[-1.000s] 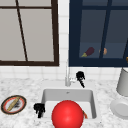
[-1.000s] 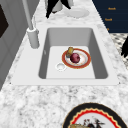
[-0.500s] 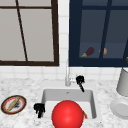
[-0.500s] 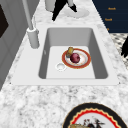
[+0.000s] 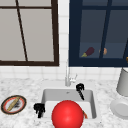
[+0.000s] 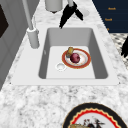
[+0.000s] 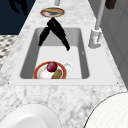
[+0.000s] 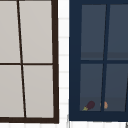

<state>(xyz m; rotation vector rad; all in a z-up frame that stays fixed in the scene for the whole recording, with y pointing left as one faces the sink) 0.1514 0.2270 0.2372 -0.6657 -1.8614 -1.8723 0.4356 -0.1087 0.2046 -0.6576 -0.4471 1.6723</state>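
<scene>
R hand (image 5: 80, 90) is hung over the sink (image 6: 98, 62) at its 1 o'clock corner, fingers straight and pointed down, nothing held. L hand (image 5: 39, 109) is parked at the 8 o'clock rim; fingers can't be told. The plate (image 6: 86, 60) w/ a red fruit (image 6: 75, 57) is set flat on the basin floor, well apart from both.

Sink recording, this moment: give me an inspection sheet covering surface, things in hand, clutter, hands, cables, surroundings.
Surface: speckled counter around a white sink.
Things: plate in the sink, with a dark red fruit and a brownish piece on it.
Clutter: patterned plate, white plate, grey pot, red ball.
Hands: left hand by the sink's left rim; right hand above the basin, fingers straight, pointing down.
Cables: nothing seen.
Surroundings: faucet, cabinet with an eggplant behind the glass.
</scene>
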